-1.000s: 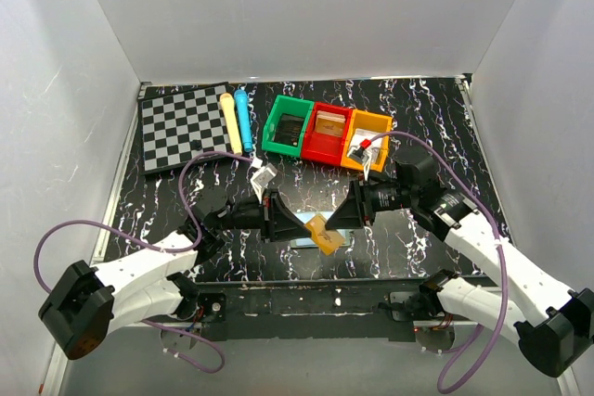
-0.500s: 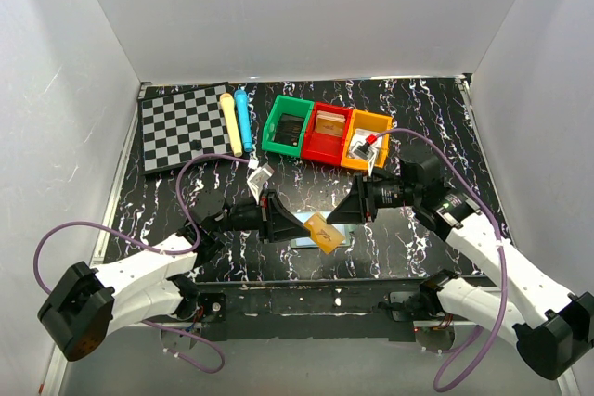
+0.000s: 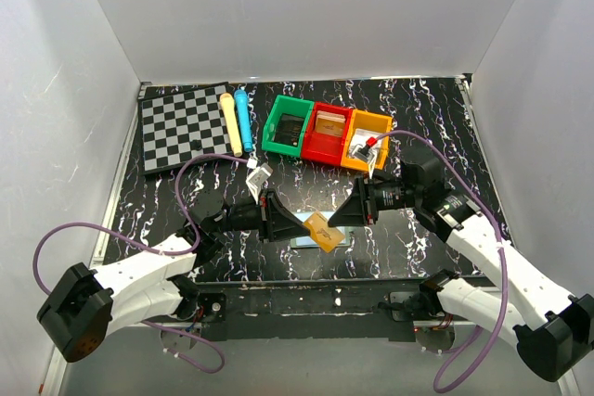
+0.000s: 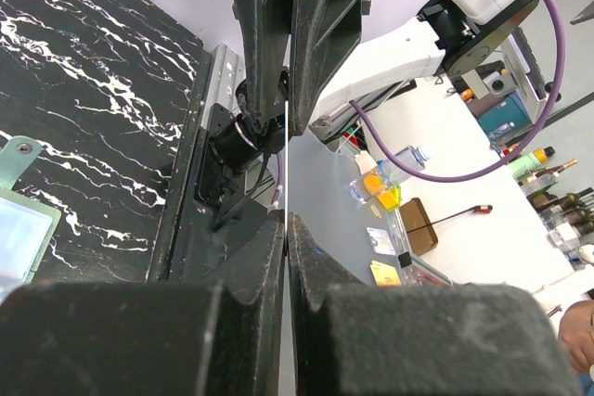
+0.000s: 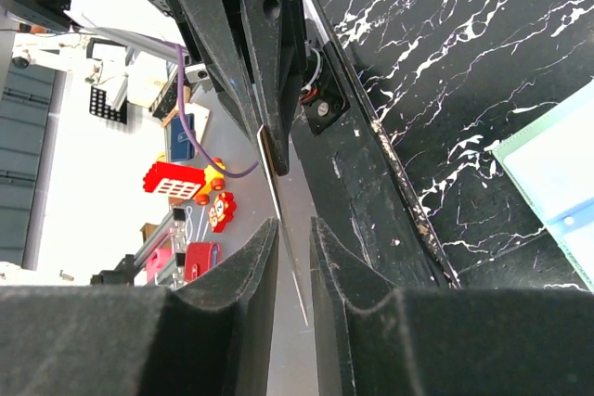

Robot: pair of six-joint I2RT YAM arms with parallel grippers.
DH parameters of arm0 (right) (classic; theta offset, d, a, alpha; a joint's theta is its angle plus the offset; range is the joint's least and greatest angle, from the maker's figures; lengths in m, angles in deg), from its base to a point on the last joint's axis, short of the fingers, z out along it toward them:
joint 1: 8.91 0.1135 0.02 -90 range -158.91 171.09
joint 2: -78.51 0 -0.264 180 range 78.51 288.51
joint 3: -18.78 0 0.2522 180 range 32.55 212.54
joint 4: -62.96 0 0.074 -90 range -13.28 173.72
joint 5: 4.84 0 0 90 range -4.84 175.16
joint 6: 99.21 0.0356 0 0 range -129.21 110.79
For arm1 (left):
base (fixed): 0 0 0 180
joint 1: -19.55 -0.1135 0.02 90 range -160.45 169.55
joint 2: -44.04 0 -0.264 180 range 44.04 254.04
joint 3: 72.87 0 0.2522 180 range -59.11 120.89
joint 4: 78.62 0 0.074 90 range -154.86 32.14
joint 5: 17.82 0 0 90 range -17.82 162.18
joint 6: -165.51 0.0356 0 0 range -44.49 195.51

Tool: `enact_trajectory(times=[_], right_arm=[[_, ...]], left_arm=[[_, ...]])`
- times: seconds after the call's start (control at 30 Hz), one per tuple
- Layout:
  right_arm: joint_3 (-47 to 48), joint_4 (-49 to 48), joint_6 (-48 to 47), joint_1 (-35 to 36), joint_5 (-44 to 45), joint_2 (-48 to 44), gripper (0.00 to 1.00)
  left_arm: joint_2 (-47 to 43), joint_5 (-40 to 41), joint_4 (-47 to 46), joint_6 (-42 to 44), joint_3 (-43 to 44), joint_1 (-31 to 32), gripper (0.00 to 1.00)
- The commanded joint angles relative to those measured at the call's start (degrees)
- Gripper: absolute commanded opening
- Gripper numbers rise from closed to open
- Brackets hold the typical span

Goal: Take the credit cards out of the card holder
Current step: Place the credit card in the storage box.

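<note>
Near the card holder [image 4: 19, 238], tan-orange credit card [image 3: 323, 232] between left fingers [image 4: 246, 275]

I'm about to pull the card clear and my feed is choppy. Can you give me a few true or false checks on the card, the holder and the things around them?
1. The tan-orange card sits between the tips of the left gripper and the right gripper. True.
2. The card holder lies inside one of the bins. False: it lies flat on the table, by the grippers.
3. The left gripper is closed on the card's thin edge. True.
4. From left to right, the bins run red, green, orange. False: green bin, red bin, orange bin.
5. The checkerboard lies at the far right. False: far left.
</note>
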Motion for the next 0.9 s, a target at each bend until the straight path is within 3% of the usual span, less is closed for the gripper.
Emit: enact_trajectory(times=[0.0,0.27,0.43,0.47,0.53,0.6,0.7,0.87], right_arm=[[-0.28,-0.38,-0.48,-0.18,-2.45,-0.88,0.27],[-0.36,-0.11,-0.75,-0.18,-1.57,-1.14,0.23],[-0.36,-0.55,-0.66,-0.18,-0.79,-1.14,0.01],[-0.36,-0.64,-0.57,-0.18,-0.43,-1.23,0.01],[-0.01,-0.47,-0.13,-0.18,0.88,-1.58,0.01],[0.69,-0.20,0.13,-0.36,2.64,-2.11,0.01],[2.88,1.54,0.14,-1.15,7.11,-3.51,0.01],[13.32,14.28,-2.15,-4.05,24.57,0.25,0.01]], left_arm=[[-0.96,0.96,-0.50,0.15,-0.03,-0.53,0.00],[-0.70,0.69,-0.59,0.23,-0.03,-0.53,0.00],[-0.96,1.30,0.37,0.32,-0.03,-0.53,0.00],[-1.31,1.74,1.51,0.58,0.14,-0.53,0.03],[-2.10,3.15,4.23,1.55,0.67,-0.53,0.28],[-3.41,5.08,7.48,2.69,1.28,-0.71,0.40],[-7.18,10.25,15.20,3.57,2.51,-1.93,0.45],[-16.14,20.89,32.42,5.24,5.06,-6.94,0.45]])
